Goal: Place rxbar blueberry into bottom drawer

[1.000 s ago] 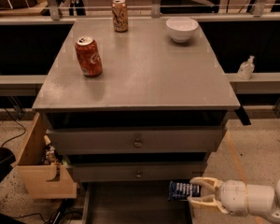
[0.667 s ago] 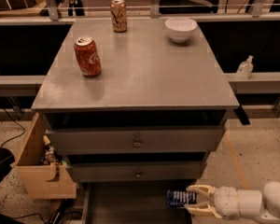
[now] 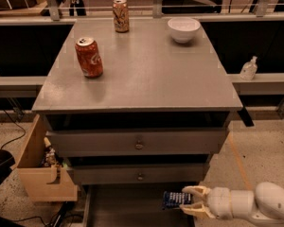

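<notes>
Pincer (image 3: 187,199) low at right, pinching snack bar (image 3: 174,199) by one end, bar held just above open bottom drawer (image 3: 123,207) tray. Step: placing. Next likely needs: lower slightly, spread pincer, let bar drop flat

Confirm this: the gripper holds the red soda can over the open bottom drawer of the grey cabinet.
Wrong thing held. The camera view shows the white two-finger gripper shut on the small dark-blue rxbar blueberry wrapper; the red soda can stands on the grey cabinet top. The rest holds: it is over the open, shallow grey bottom drawer.
</notes>
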Controlling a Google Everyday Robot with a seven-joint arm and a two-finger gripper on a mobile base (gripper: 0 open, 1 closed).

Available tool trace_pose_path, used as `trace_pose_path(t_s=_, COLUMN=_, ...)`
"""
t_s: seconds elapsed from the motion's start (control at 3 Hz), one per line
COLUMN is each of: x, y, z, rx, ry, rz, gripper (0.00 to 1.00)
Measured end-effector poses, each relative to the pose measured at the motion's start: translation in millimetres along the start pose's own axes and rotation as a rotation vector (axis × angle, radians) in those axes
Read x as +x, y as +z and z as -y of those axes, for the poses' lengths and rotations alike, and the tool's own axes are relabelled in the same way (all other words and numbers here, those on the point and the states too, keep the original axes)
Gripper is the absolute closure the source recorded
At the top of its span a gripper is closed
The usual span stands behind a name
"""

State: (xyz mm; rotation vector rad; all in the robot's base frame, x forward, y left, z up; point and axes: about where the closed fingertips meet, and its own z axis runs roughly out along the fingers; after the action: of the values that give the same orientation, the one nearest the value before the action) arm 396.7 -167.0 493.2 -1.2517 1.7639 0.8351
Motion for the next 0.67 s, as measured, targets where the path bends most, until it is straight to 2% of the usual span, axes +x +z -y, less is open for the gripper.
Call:
trace_pose_path(t_s=0.33, x=18, y=61, z=17, rx=0.002, ry=-0.016, rz=-0.024, gripper=1.00)
trace_pose_path(t_s=0.67, x=44, y=117, z=25, rx=-0.018, ry=-0.027, rz=-0.006, gripper=1.00)
